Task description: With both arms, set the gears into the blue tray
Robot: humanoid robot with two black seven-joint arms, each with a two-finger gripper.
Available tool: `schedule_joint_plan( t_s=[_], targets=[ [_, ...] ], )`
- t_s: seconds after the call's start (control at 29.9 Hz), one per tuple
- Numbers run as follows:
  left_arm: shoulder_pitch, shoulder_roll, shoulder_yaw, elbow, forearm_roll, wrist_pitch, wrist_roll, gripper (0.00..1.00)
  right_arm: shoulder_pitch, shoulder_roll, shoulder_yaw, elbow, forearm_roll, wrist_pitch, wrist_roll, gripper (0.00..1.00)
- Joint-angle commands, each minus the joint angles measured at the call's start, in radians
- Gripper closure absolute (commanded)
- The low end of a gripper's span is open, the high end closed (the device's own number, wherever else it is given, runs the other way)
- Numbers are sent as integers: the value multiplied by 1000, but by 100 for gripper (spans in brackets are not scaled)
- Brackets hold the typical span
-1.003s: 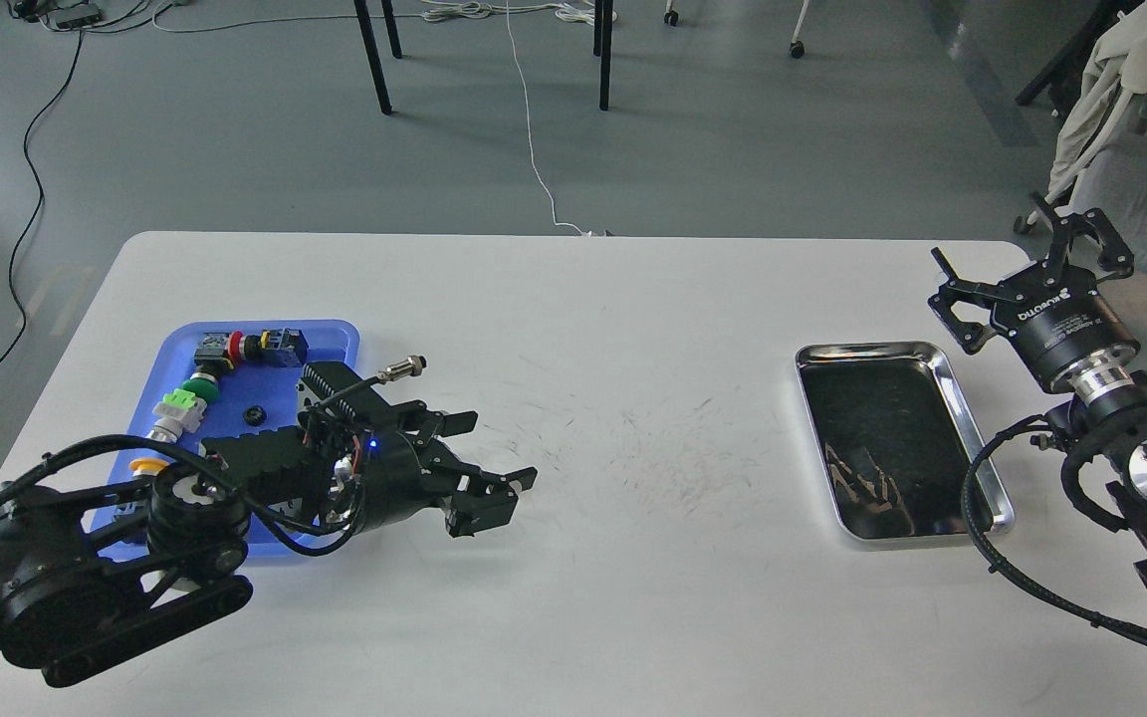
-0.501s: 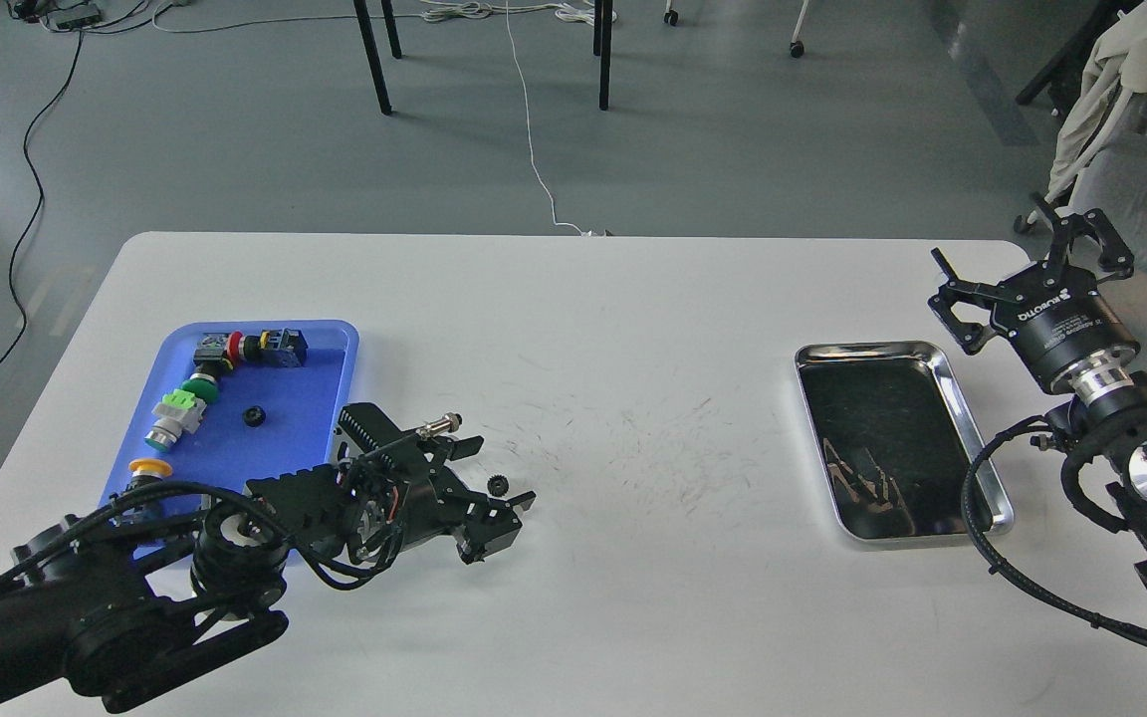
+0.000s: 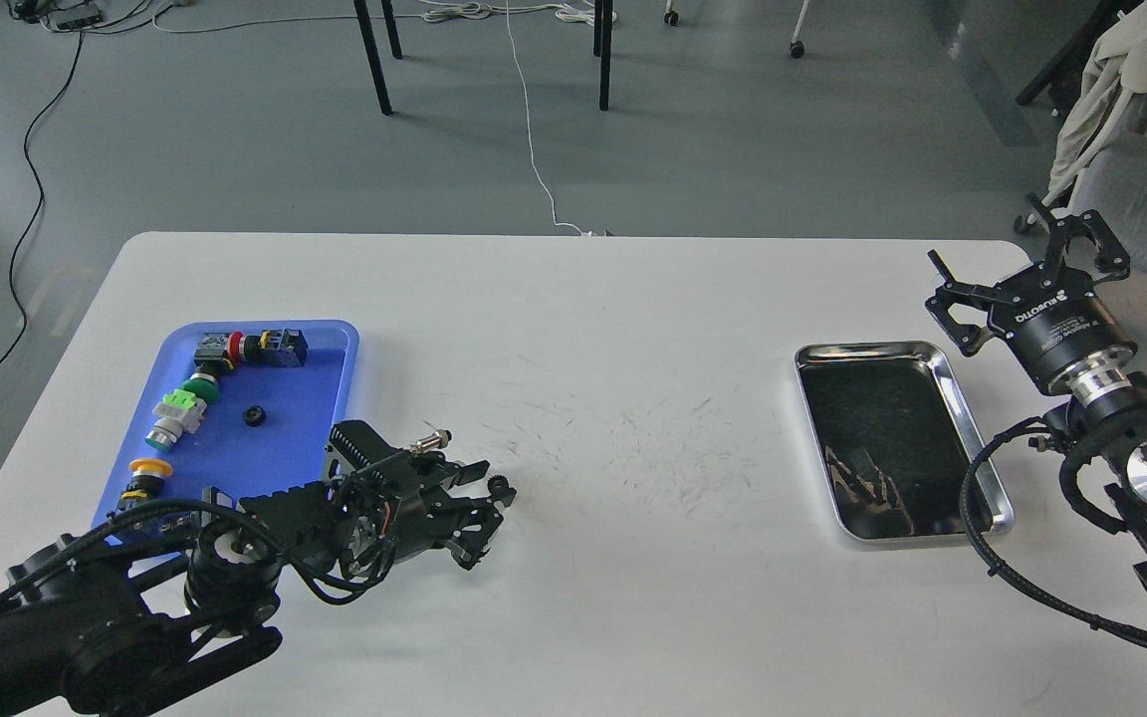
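The blue tray point(image 3: 287, 438) lies at the table's left. One small black gear point(image 3: 254, 416) rests on its floor. A second gear point(image 3: 501, 487) sits low over the table, to the right of the tray, between the fingertips of my left gripper point(image 3: 492, 490), which has closed in on it. My left arm reaches in from the lower left and covers the tray's near corner. My right gripper point(image 3: 1020, 247) is open and empty, held up at the far right beyond the steel tray.
Red, green and yellow-capped push-button switches point(image 3: 180, 408) line the blue tray's left side and far end. A shiny steel tray point(image 3: 872, 349) lies at the right. The white table's middle bears faint dark scuff marks.
My left gripper dropped to the table and narrowed its fingers around the gear that came into view beside the tray. The right arm barely moved.
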Motion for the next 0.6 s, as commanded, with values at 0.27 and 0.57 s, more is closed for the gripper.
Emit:
schedule_joint_plan(
  t_s=[0.27, 0.57],
  targets=[
    [3, 119, -134, -86, -56, -1, -5, 95, 1, -11, -1, 0, 1, 0, 0, 4],
    [21, 447, -171, -177, -203, 85, -42, 95, 1, -20, -6, 1, 0, 0, -1, 4]
  ],
)
